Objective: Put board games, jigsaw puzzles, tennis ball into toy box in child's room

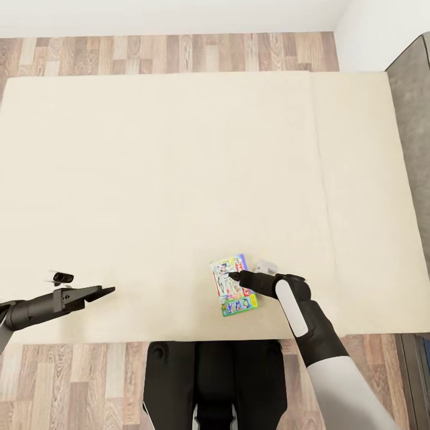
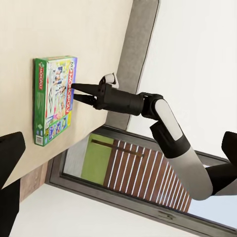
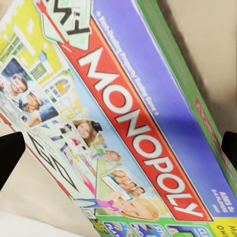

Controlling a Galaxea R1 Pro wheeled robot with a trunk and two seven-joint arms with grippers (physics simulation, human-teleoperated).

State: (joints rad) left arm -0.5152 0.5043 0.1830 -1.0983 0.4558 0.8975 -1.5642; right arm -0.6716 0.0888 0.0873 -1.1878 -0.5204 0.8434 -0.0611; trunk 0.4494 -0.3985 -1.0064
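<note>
Head view: the robot stands at the near edge of the wide cream-beige bed, both arms out over it.
Game: the flat colourful Monopoly carton lies face up on the bed, close to the near edge, right at the tips of the right pincer.
Right pincer: its two black fingers are spread a little, one above the carton and one near its side edge. It has not closed on the carton yet. It comes in low from the side, likely because a flat box is easiest to pinch by its edge.
Left pincer: the left pincer is well away from the carton, fingers apart and holding nothing. It seems to wait out of the way.
Next: close the fingers on the carton edge and lift.
</note>
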